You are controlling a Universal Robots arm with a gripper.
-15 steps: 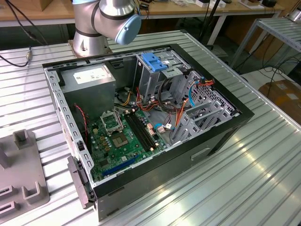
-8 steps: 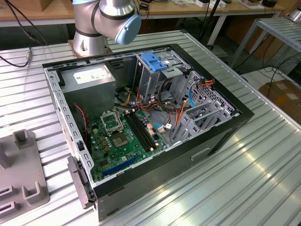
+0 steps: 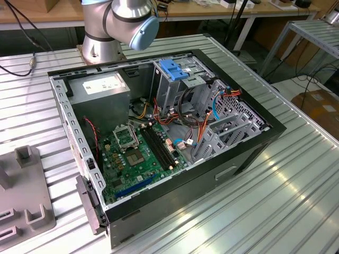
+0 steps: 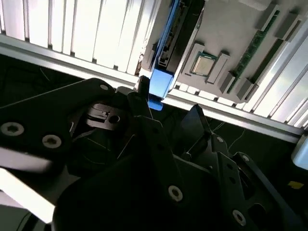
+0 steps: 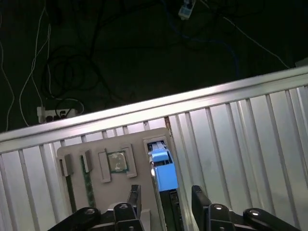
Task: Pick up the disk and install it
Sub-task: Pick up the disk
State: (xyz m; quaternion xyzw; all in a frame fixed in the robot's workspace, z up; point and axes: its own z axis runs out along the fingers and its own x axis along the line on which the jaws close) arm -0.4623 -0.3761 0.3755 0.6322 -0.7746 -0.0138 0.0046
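Blue plastic frames the disk (image 5: 162,174), which stands on its thin edge in a slot of the grey holder (image 5: 96,146) at the edge of the ribbed metal table (image 5: 250,144). Its blue end points toward that edge and its long axis runs inward, roughly square to it. The gripper (image 5: 166,199) hangs directly over the disk with its fingers (image 5: 134,198) apart, one beside each flat face. A gap shows on both sides, so nothing is clamped. The disk's length lies along the lane between the fingers, which I judge a fair line-up for closing on its faces. A processor chip (image 5: 117,162) and a memory stick (image 5: 86,185) sit in the same holder just beside it. In the exterior view the open computer case (image 3: 175,198) rests mid-table, with a blue-topped drive cage (image 3: 177,71) at its far side.
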